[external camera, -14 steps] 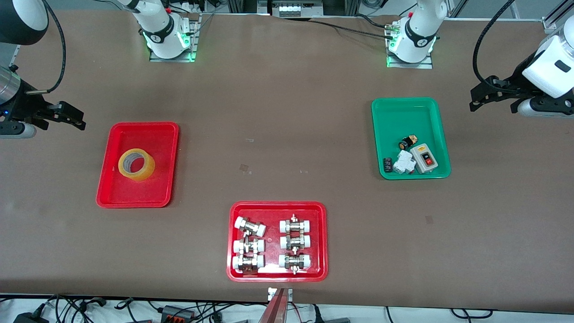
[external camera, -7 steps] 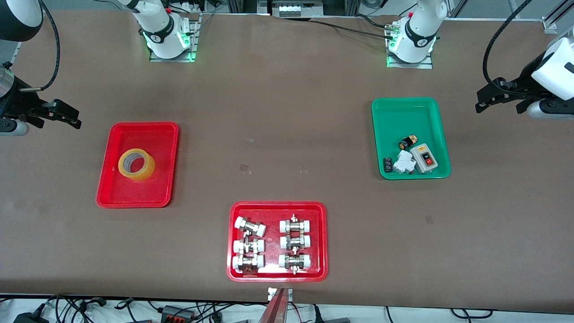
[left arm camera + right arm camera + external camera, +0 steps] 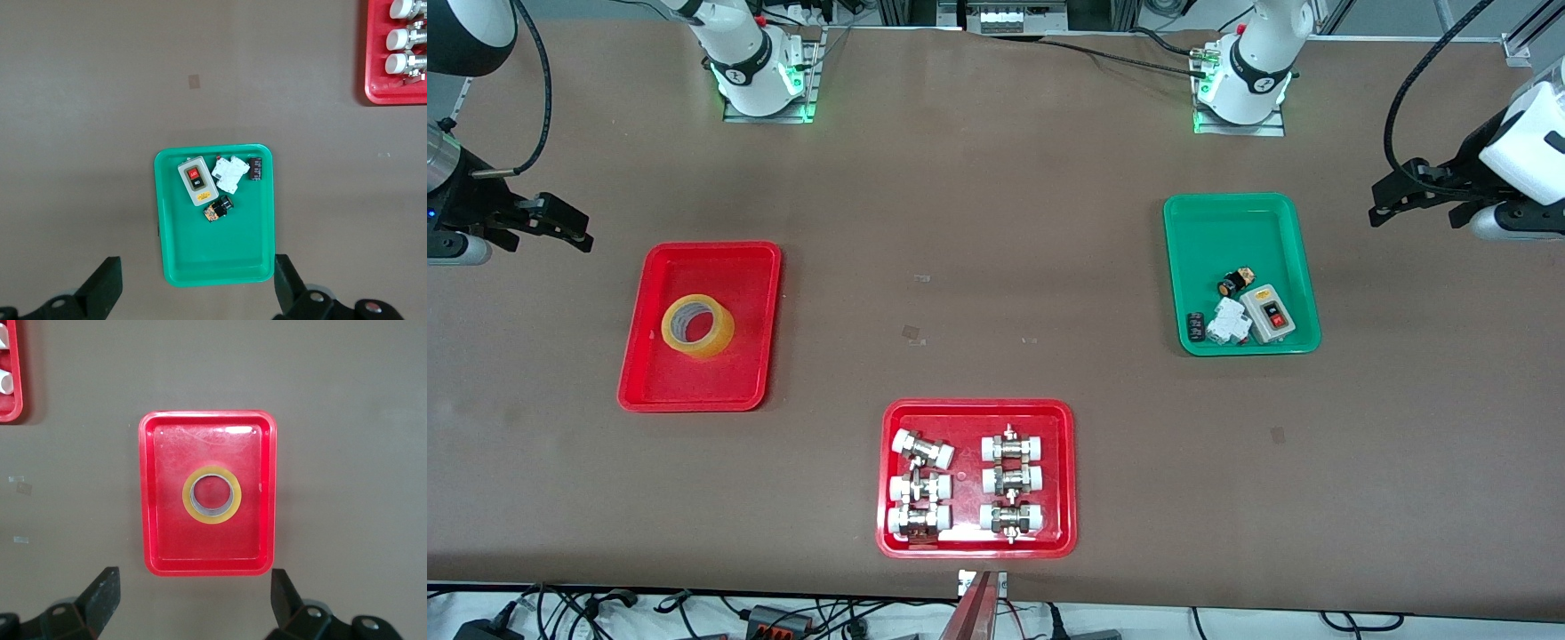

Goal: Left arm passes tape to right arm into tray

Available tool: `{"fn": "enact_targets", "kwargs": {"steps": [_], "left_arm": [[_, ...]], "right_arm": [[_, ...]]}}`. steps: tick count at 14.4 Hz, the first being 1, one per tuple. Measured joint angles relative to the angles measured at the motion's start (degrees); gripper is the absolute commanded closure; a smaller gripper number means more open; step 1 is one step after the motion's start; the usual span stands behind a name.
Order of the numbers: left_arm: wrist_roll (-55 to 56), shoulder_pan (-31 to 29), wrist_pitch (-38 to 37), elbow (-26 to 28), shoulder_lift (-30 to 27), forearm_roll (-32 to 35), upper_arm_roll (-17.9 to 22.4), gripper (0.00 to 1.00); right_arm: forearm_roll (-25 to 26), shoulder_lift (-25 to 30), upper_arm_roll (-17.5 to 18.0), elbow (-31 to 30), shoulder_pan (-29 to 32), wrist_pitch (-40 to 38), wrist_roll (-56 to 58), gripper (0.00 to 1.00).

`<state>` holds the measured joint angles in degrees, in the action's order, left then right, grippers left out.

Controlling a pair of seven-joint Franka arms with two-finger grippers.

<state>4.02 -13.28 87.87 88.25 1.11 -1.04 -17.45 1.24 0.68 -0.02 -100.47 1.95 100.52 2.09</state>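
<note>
The tape, a yellowish translucent roll with a pale core, lies flat in the plain red tray toward the right arm's end of the table. In the right wrist view the tape sits at the middle of the tray. My right gripper hangs open and empty over bare table just off that tray's rim. My left gripper is open and empty too, over the table at the left arm's end.
A green tray with a switch box and small electrical parts lies near the left gripper, and shows in the left wrist view as the green tray. A red tray of pipe fittings sits near the front camera.
Both grippers have hardly moved, staying open. The tape has not moved in the tray.
</note>
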Motion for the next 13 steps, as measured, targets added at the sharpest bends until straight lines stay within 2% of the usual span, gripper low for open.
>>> {"fn": "enact_targets", "kwargs": {"steps": [1, 3, 4, 13], "left_arm": [[0.0, 2.8, 0.0, 0.0, 0.0, 0.0, 2.6, 0.00], [0.0, 10.5, 0.0, 0.0, 0.0, 0.0, 10.7, 0.00], [0.0, 12.2, 0.0, 0.0, 0.0, 0.0, 12.7, 0.00], [0.0, 12.9, -0.2, 0.0, 0.0, 0.0, 13.9, 0.00]], "right_arm": [[0.0, 0.0, 0.0, 0.0, 0.0, -0.7, 0.0, 0.00], [0.0, 0.1, 0.0, 0.0, 0.0, -1.5, 0.0, 0.00], [0.0, 0.1, 0.0, 0.0, 0.0, -1.6, 0.0, 0.00], [0.0, 0.6, 0.2, 0.0, 0.0, -1.9, 0.9, 0.00]]}}
